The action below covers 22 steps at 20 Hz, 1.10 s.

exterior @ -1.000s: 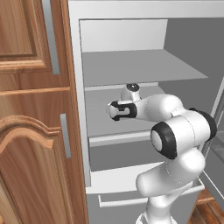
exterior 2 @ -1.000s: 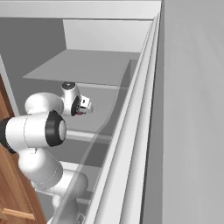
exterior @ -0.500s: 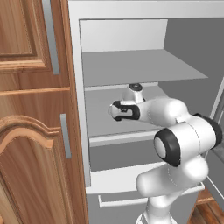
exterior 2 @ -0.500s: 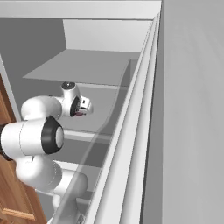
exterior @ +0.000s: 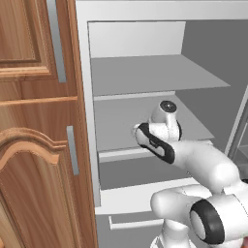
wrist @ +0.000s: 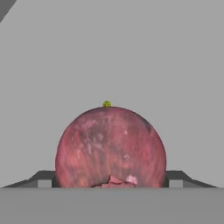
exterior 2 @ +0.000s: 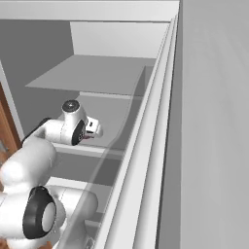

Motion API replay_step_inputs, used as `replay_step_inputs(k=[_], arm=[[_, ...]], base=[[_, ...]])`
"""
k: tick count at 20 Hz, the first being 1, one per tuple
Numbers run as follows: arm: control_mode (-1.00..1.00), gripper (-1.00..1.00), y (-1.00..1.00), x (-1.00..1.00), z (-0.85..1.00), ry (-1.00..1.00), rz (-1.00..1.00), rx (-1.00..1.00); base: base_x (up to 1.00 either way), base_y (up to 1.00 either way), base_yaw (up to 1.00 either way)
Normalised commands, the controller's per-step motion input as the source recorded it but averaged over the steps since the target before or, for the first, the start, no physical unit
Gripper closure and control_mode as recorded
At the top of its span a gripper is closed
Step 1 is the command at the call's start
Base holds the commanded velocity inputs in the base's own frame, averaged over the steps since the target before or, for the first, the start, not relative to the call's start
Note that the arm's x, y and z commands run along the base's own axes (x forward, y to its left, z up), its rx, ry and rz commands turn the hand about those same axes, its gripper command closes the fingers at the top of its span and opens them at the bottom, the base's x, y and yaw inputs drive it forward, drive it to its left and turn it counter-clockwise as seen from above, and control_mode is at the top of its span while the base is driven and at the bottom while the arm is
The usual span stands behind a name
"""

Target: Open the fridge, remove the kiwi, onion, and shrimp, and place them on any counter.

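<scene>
One step done: fridge [exterior: 145, 77] open. Gripper [wrist: 110, 183] jaws closed on onion, carrying it out of fridge; no item on counter yet.

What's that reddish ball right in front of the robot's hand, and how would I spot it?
Look inside the open fridge, by its middle shelf, where the gripper is pulling back. The onion sits between its closed fingers: a mottled reddish-purple ball.
</scene>
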Motion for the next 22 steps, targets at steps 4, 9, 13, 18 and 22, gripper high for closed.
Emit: replay_step_inputs(k=[4,9,13,18,22], arm=[[-1.0,1.0,-0.38,-1.0,0.84,-0.07,0.0,0.0],[-1.0,1.0,-0.3,-1.0,0.94,-0.01,0.0,-0.02],[-1.0,1.0,-0.17,-0.96,0.92,0.0,0.0,-0.06],[-1.0,1.0,-0.03,-0.84,1.0,0.0,-0.03,-0.06],[-1.0,1.0,-0.03,-0.72,1.0,0.0,-0.02,-0.03]], base=[[0.0,0.0,0.0],[0.0,0.0,0.0],[0.0,0.0,0.0],[0.0,0.0,0.0],[0.0,0.0,0.0]])
